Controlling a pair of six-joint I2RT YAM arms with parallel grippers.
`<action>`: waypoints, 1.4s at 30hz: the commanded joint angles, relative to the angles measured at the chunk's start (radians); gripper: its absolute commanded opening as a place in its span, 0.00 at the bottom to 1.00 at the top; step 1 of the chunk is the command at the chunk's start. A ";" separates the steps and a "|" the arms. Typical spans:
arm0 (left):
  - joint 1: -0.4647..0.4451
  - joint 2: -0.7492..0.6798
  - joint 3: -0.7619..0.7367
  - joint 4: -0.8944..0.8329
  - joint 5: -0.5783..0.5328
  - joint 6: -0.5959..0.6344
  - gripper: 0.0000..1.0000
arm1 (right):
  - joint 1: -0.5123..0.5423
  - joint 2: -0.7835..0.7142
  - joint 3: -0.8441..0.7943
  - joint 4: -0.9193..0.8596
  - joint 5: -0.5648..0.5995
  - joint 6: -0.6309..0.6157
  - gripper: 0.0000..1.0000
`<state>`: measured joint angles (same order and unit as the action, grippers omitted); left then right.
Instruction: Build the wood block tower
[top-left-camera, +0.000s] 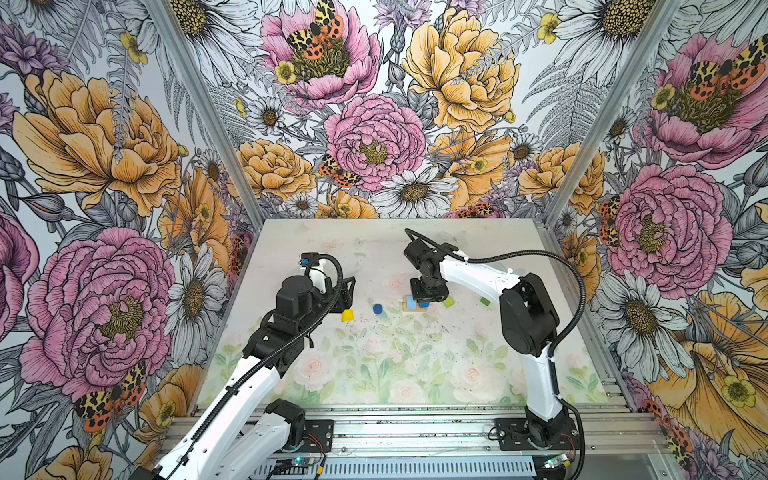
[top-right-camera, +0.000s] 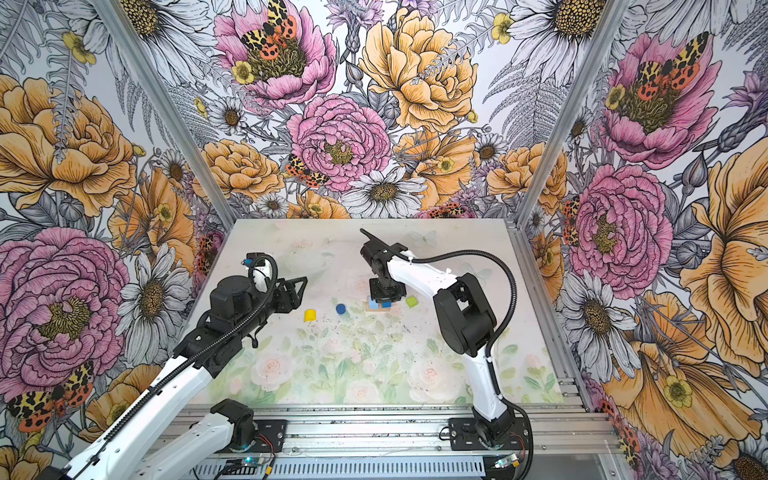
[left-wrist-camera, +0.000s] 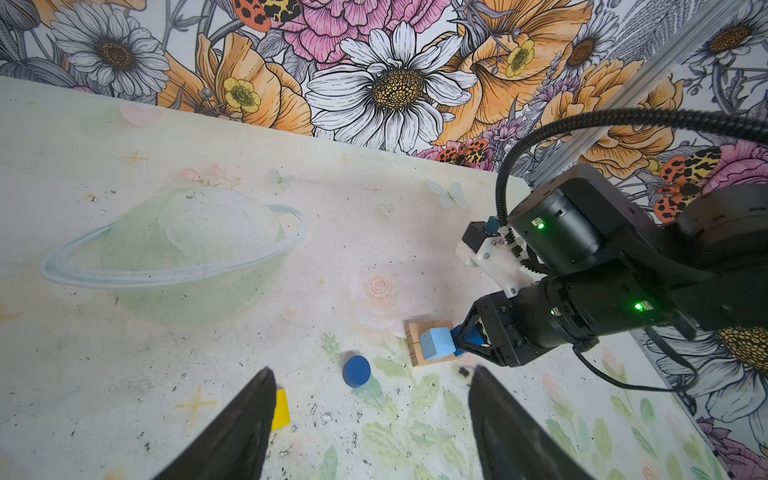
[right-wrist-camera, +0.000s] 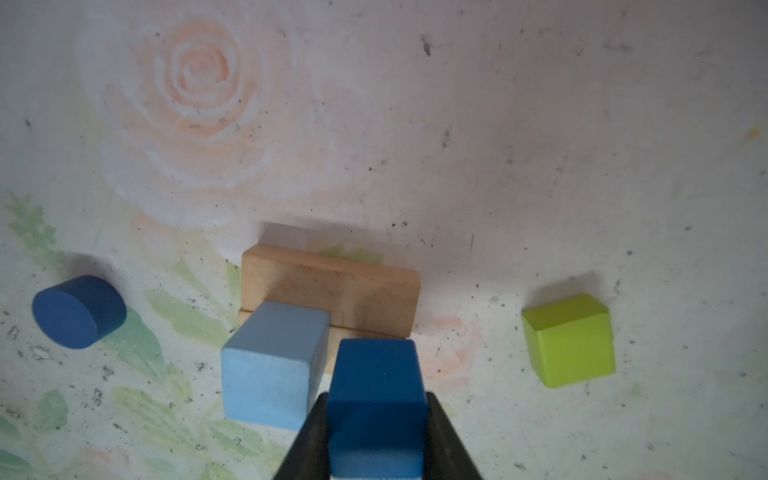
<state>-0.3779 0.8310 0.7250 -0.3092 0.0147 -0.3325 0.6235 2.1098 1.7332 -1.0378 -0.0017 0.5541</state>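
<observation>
In both top views the left arm (top-left-camera: 249, 382) reaches in from the near rail with its wrist turned toward the middle. The left end effector (top-left-camera: 348, 291) hangs above the counter (top-left-camera: 374, 374), jaws wide apart and empty, near the yellow half-round (top-left-camera: 348, 315). The right arm (top-left-camera: 540, 374) folds at the elbow and reaches left. Its wrist points straight down, with the right end effector (top-left-camera: 428, 298) over the 2 tan bars (top-left-camera: 409, 308). The blue cylinder (top-left-camera: 377, 308) lies between half-round and bars. A green cube (top-left-camera: 448, 302) sits just right of the bars. In a top view a 2nd green cube (top-left-camera: 485, 301) sits farther right.

In the left wrist view the spread fingers (left-wrist-camera: 245, 428) frame the cylinder. The light blue cube (left-wrist-camera: 435, 343) stands on the bars, and behind it the right end effector is clamped on the dark blue cube (left-wrist-camera: 459, 332).

In the right wrist view both fingers (right-wrist-camera: 307, 440) press the dark blue cube's sides. It sits just beside the light blue cube, over the nearer bar. I cannot tell whether it rests on that bar.
</observation>
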 joint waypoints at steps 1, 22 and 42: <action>-0.008 -0.017 -0.007 0.008 -0.022 0.021 0.75 | 0.007 0.015 0.034 0.013 -0.006 0.012 0.00; -0.015 -0.023 -0.009 0.005 -0.031 0.024 0.75 | 0.010 0.034 0.046 0.012 -0.011 0.012 0.16; -0.017 -0.023 -0.007 0.003 -0.032 0.026 0.74 | 0.011 0.033 0.049 0.012 -0.012 0.010 0.31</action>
<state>-0.3843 0.8242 0.7250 -0.3096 0.0067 -0.3290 0.6281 2.1250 1.7535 -1.0355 -0.0093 0.5606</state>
